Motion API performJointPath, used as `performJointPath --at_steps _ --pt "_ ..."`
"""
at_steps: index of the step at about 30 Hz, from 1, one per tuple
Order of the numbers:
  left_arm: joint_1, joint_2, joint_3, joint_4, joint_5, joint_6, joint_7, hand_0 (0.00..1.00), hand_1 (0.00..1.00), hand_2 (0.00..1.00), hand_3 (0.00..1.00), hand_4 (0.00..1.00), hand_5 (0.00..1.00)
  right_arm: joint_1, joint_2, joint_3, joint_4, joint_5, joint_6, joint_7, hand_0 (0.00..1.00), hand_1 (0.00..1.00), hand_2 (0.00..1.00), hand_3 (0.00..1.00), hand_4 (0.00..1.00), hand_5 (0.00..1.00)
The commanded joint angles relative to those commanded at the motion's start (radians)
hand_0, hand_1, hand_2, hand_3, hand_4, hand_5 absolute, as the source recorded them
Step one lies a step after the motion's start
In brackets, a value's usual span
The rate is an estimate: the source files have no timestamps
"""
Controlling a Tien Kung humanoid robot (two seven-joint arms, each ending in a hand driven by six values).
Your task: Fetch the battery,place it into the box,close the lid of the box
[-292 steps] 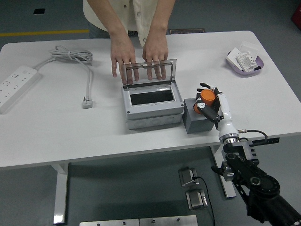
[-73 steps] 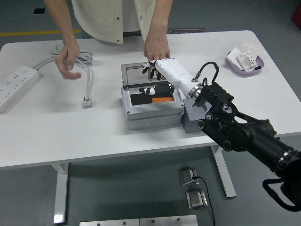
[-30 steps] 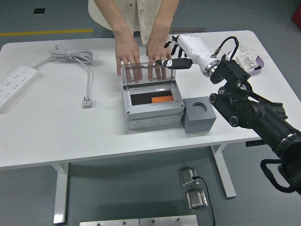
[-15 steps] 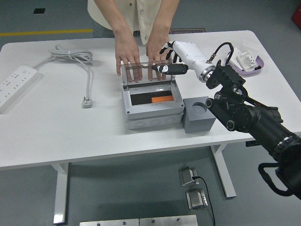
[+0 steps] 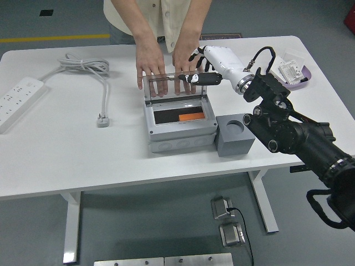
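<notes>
Grey box point(image 5: 180, 124) at table point(image 5: 66, 155) centre, clear lid point(image 5: 175, 86) upright at its 12 o'clock edge. Orange battery point(image 5: 191, 117) inside. Person's hands point(image 5: 166, 64) flat behind the lid. Right hand point(image 5: 204, 69), fingers spread, empty, at lid's 2 o'clock corner. Grey holder block point(image 5: 234, 134) at box's 3 o'clock. Power strip point(image 5: 19, 102) at 9 o'clock.
</notes>
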Motion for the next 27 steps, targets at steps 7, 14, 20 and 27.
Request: performJointPath --at_steps 7,14,20,27 --pt "-0.003 -0.002 0.003 0.000 -0.001 0.000 -0.002 0.590 0.682 0.709 0.759 0.808 0.917 0.008 -0.002 -0.011 -0.012 0.003 0.004 -0.004 0.366 0.408 0.523 0.665 0.958 0.733" --pt "0.004 -0.008 0.011 0.000 -0.010 0.002 0.001 0.590 0.682 0.710 0.758 0.808 0.916 0.022 -0.015 -0.018 0.000 0.003 0.009 -0.019 0.386 0.423 0.532 0.671 0.967 0.757" --pt "0.007 -0.014 0.015 0.000 -0.012 0.002 0.002 0.590 0.682 0.709 0.758 0.806 0.918 0.033 -0.027 -0.023 0.012 0.011 0.018 -0.030 0.363 0.405 0.522 0.670 0.974 0.768" --pt "0.001 -0.010 0.013 0.000 -0.005 0.000 0.000 0.590 0.682 0.710 0.757 0.805 0.915 0.033 -0.019 -0.026 -0.014 0.031 0.019 -0.021 0.357 0.399 0.524 0.671 0.975 0.762"
